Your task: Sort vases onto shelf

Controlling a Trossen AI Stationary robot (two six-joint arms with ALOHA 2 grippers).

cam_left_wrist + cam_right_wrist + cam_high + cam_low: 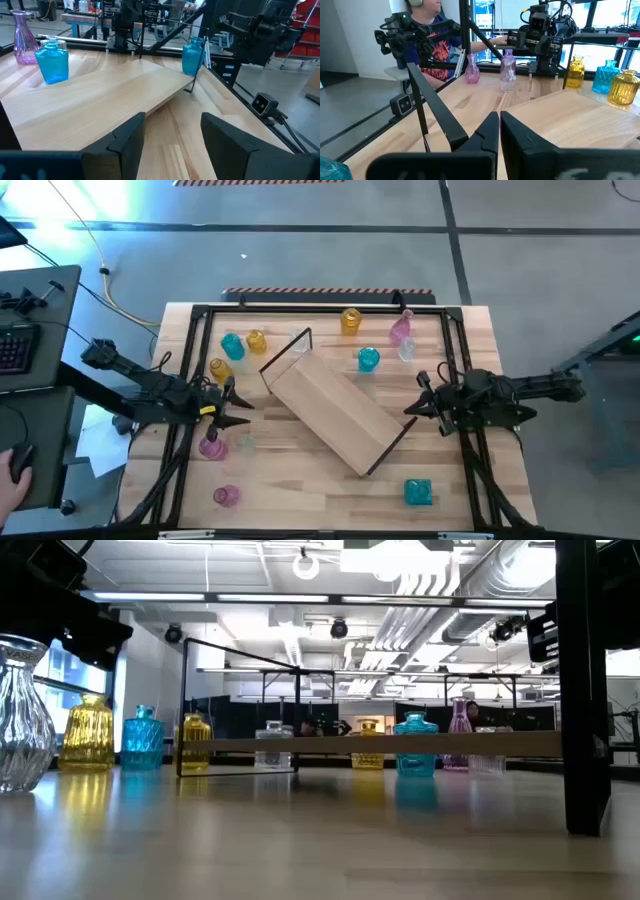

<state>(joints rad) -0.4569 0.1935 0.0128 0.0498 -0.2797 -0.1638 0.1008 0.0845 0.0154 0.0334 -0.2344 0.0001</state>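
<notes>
The shelf [332,411], a light-wood board with black frame loops at both ends, lies slantwise in the middle of the table. Small glass vases stand around it: teal [232,346] and amber [256,341] at the far left, pink [211,445] near my left gripper, and amber [350,321], pink [401,328] and teal [368,359] at the far side. My left gripper [240,405] is open just left of the shelf, nothing between its fingers [132,140]. My right gripper [412,406] is shut just right of the shelf [580,115].
A black metal frame [190,320] runs round the table's edges. Another teal vase [418,492] stands near the front right, another pink one [226,496] at the front left. A person [427,30] sits beyond the table's left side, by a desk with a keyboard [15,345].
</notes>
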